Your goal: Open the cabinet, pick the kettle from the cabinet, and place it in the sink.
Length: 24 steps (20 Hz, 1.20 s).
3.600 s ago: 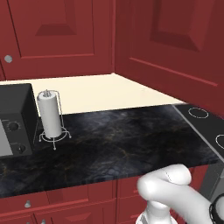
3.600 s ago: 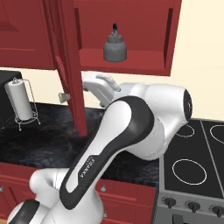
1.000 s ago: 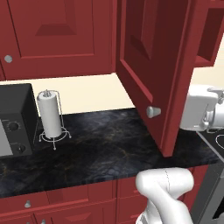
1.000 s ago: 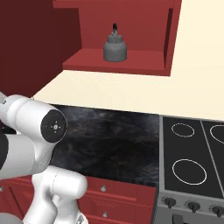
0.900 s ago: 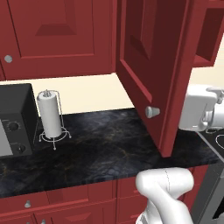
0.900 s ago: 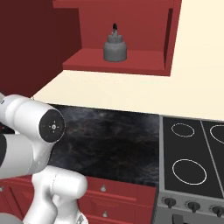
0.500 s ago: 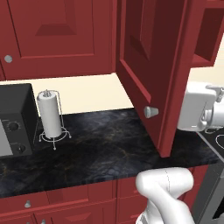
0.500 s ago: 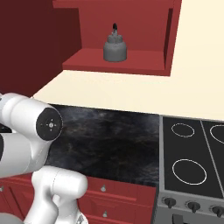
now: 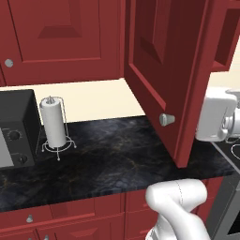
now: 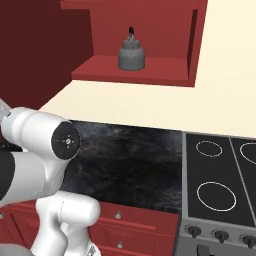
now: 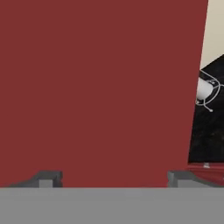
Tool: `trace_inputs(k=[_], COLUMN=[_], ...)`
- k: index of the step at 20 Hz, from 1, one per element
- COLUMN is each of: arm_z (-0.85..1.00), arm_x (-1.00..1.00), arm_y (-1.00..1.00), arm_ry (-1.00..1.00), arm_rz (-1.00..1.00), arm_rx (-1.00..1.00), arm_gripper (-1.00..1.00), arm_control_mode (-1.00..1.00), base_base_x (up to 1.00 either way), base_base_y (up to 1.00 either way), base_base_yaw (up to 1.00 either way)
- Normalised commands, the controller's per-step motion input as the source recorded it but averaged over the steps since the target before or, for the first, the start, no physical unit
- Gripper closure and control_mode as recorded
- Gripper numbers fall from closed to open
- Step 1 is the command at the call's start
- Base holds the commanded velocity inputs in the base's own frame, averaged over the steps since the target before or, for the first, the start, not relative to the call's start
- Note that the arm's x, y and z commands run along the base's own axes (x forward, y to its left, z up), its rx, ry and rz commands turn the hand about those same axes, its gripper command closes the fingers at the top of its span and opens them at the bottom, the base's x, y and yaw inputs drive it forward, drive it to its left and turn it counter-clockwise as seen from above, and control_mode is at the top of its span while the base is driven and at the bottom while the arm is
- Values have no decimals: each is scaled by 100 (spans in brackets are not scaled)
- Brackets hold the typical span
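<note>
Kettle (image 10: 131, 53) upright on open cabinet (image 10: 145, 68) shelf: likely rigid, smooth, light; best held by arched handle. Fingers (image 11: 48, 177) wide apart, empty.

It was a kitchen. A black marbled counter (image 9: 108, 164) ran under dark red wall cabinets, one cabinet (image 10: 145, 40) standing open with a kettle (image 10: 131, 53) on its shelf. On the counter stood a paper-towel holder (image 9: 54, 123), and at the counter's left end a black microwave (image 9: 15, 129). At its right end was a stove (image 10: 220, 185) with ring burners and knobs. Below the counter were red drawers (image 10: 125, 222).
</note>
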Motion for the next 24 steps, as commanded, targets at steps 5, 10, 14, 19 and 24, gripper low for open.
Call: trace_inputs(k=[5, 10, 14, 19, 24], arm_z=[0, 2, 5, 9, 16], arm_x=[5, 8, 16, 16, 11], arm_y=[-28, -20, -16, -16, -18], arm_ry=[-6, -7, -6, -4, -5], arm_rz=[0, -2, -13, -18, -19], arm_rx=[-1, -2, -15, -26, -22], arm_gripper=[-100, -100, -100, -100, -100], arm_control_mode=[-100, -100, -100, -100, -100], base_base_x=[0, 0, 0, 0, 0], base_base_y=[0, 0, 0, 0, 0], base_base_yaw=[0, 0, 0, 0, 0])
